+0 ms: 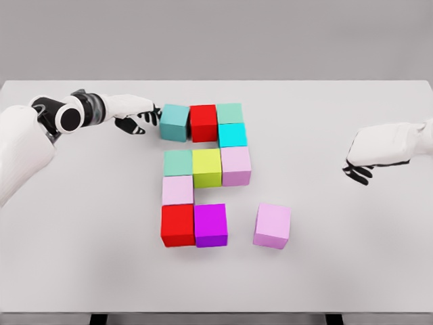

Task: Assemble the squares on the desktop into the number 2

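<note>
- The white desktop [81, 257] is carrying eleven coloured cubes, ten of them packed into a block figure near the middle.
- Along the top row, a teal cube [175, 122], a red cube [203, 122] and a green cube [229, 113] are sitting side by side, touching.
- A cyan cube [233, 135] is sitting just below the green one, on the right side of the figure.
- The middle row is running from a sea-green cube [178, 162] through a yellow-green cube [207, 167] to a pale pink cube [236, 166], all touching.
- A second pale pink cube [177, 190] is sitting under the sea-green one, on the left side.
- At the bottom, a second red cube [177, 225] and a purple cube [210, 225] are standing next to each other.
- A lilac cube [272, 225] is standing apart to the right of the purple one, with a clear gap between them, so the bottom row is lacking its last piece.
- The left hand [139, 116] is reaching in from the left edge, its dark fingertips lying against the left face of the teal cube; the fingers are looking loosely extended and are wrapping around nothing.
- The right hand [369, 159] is hovering over the table at the right, well apart from every cube, fingers hanging relaxed and slightly curled, holding nothing.
</note>
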Controlling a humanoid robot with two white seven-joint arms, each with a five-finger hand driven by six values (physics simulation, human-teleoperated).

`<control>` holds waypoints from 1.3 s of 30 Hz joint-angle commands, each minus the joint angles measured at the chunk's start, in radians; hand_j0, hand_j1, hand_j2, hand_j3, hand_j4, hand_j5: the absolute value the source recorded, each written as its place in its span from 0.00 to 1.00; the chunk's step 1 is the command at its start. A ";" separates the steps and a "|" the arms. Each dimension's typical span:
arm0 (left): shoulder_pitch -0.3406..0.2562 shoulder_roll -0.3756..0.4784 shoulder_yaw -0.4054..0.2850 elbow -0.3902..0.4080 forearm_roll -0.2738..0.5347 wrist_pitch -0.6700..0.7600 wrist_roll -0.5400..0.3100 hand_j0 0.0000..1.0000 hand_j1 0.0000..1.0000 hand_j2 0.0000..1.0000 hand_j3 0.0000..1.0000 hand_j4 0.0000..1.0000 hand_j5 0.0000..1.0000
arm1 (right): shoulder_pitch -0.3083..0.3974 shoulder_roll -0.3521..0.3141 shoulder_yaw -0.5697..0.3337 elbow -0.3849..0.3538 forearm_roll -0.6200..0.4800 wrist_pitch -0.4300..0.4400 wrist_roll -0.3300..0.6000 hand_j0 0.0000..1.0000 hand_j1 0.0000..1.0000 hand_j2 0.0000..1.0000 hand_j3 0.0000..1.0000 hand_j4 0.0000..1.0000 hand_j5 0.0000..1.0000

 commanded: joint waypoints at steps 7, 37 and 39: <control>0.002 0.002 -0.004 -0.006 0.030 -0.001 0.000 0.62 0.62 0.62 0.62 0.62 0.62 | 0.042 0.049 0.195 -0.019 -0.038 0.000 0.000 0.13 0.13 0.13 0.13 0.13 0.13; 0.078 0.395 0.138 -0.141 0.207 -0.256 0.000 1.00 1.00 1.00 1.00 1.00 1.00 | 0.037 0.253 0.195 -0.019 -0.038 0.000 0.000 0.13 0.13 0.13 0.13 0.13 0.13; 0.089 0.401 0.140 -0.148 0.211 -0.258 0.000 1.00 1.00 1.00 1.00 1.00 1.00 | 0.034 0.261 0.195 -0.021 -0.038 0.000 0.000 0.13 0.13 0.13 0.13 0.13 0.13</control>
